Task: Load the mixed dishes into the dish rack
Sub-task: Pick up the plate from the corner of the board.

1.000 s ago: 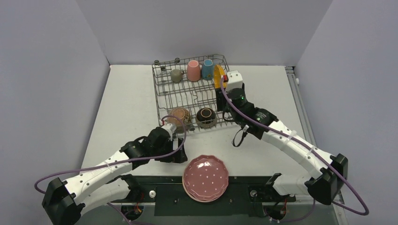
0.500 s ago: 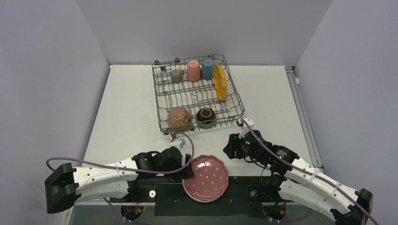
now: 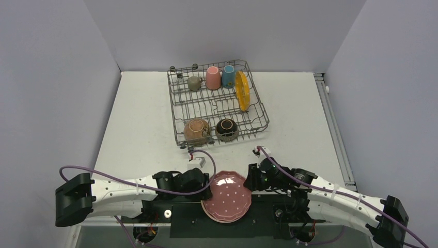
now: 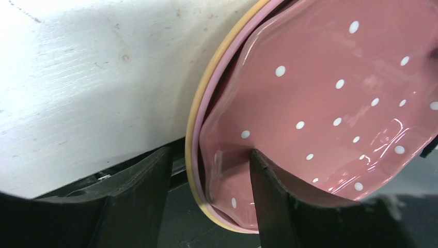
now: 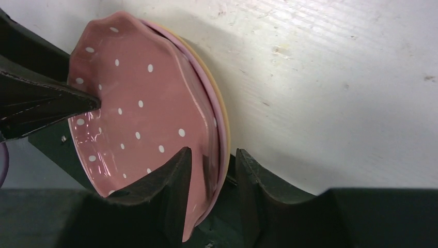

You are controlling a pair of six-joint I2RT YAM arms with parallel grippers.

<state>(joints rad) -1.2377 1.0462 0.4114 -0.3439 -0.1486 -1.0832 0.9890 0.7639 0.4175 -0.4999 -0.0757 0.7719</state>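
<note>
A stack of plates, pink with white dots (image 3: 227, 195) on top, lies at the table's near edge. My left gripper (image 3: 207, 189) is open, its jaws straddling the stack's left rim (image 4: 209, 151); one finger (image 4: 274, 196) rests inside the top pink plate (image 4: 330, 88). My right gripper (image 3: 251, 181) is open astride the right rim (image 5: 213, 152), one finger (image 5: 173, 191) over the top plate (image 5: 139, 98). The dish rack (image 3: 178, 111) holds the orange plate (image 3: 241, 91) upright, a pink cup (image 3: 213, 77), a blue cup (image 3: 228, 76), a grey-green cup (image 3: 194, 82), a terracotta bowl (image 3: 197, 129) and a dark brown bowl (image 3: 227, 129).
Under the top plate lie a paler pink rim (image 4: 202, 103) and a yellow rim (image 4: 192, 124). The stack overhangs the black base strip (image 3: 186, 212) at the table's near edge. Purple cables (image 3: 124, 181) loop beside both arms.
The right arm drew back from the rack to the near edge. The right gripper left the orange plate standing in the rack. Both grippers now straddle the pink plate stack's rims.
</note>
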